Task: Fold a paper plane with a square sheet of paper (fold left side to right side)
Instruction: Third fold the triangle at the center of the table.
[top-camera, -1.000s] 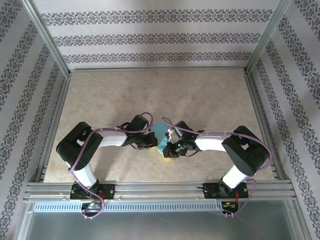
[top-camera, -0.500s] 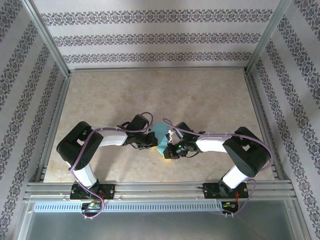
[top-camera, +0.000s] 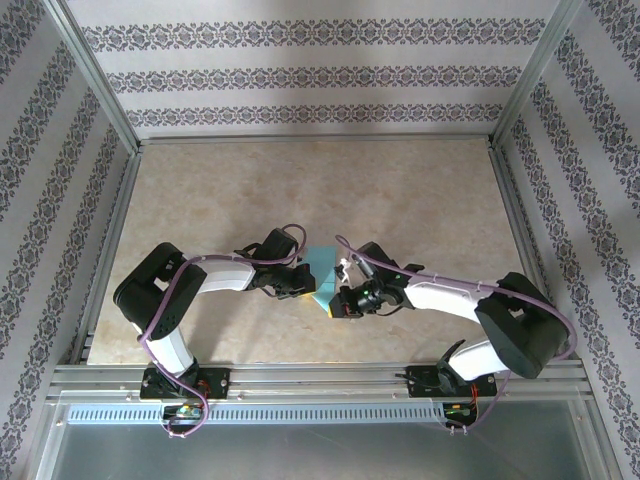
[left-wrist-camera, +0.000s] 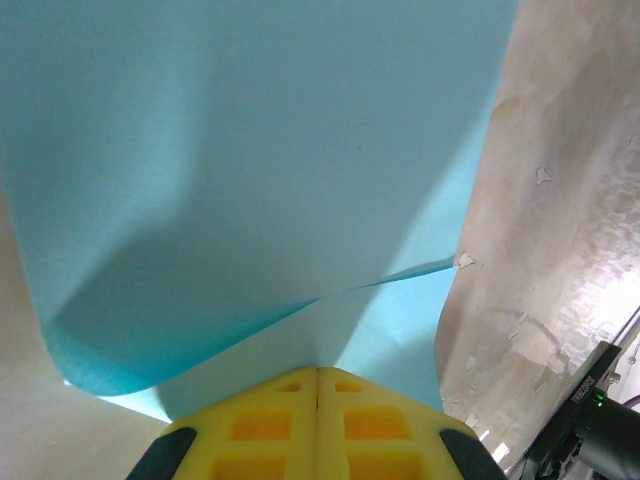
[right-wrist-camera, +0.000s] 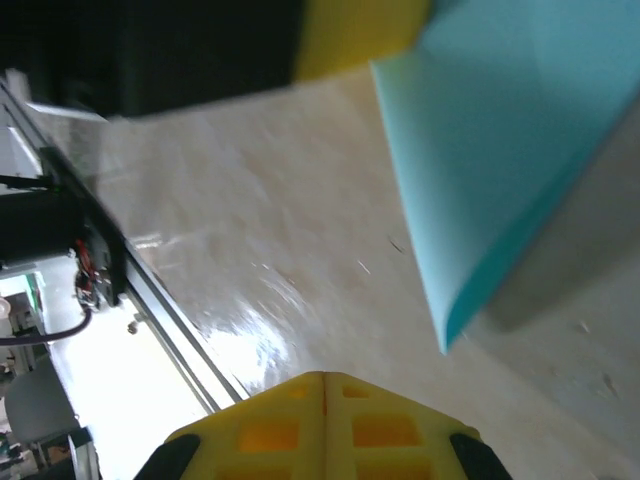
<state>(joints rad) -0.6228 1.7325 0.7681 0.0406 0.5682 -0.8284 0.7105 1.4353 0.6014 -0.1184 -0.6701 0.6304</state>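
Near the front middle of the desk (top-camera: 400, 200), the cyan sheet of paper (top-camera: 322, 268) lies between the two wrists. Its lower layer is flat on the surface and one side is curled up and over in a soft roll with no pressed crease. The left fingers (left-wrist-camera: 260, 430) are pressed together with their yellow tips at the paper's near edge, right where the curl begins; I cannot tell whether they nip the sheet or only bear against it. The right fingers (right-wrist-camera: 270, 435) are also pressed together, holding nothing, low over bare desk just beside the raised rounded fold and apart from it.
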